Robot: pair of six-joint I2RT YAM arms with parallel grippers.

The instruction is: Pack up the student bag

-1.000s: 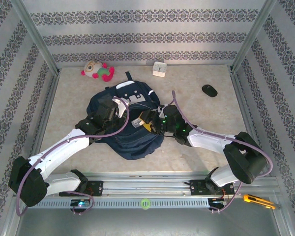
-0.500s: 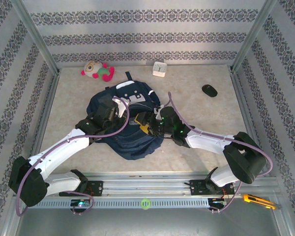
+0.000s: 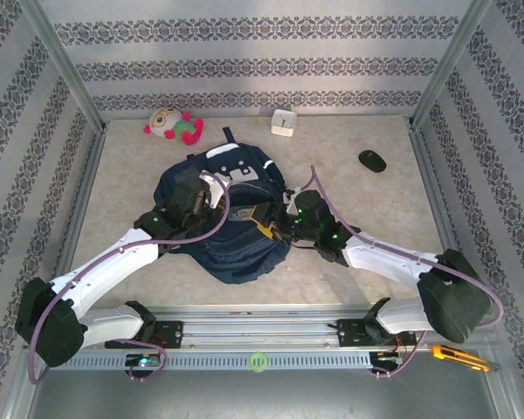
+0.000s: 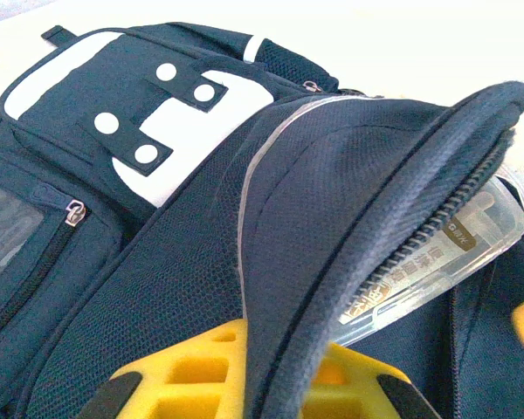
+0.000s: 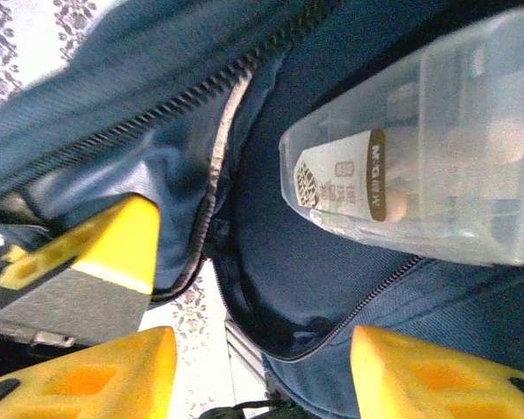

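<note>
Left gripper (image 4: 258, 384) pinches the student bag (image 3: 236, 253) open by its zip edge (image 4: 402, 231); right gripper (image 5: 262, 375), jaws apart, should nudge the clear case (image 5: 419, 166) deeper without snagging that edge.

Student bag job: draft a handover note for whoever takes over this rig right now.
Left gripper: shut on the zip edge of the large navy-blue fabric student bag, holding the opening up.
Right gripper: open at the bag's mouth, holding nothing.
Clear plastic case with printed label: partly in the opening, under the lifted flap.
Done: bag unzipped, case started in.
Left: probably push the case fully in. The plush toy, white box and black oval object on the table may need packing. Then zip shut.
</note>
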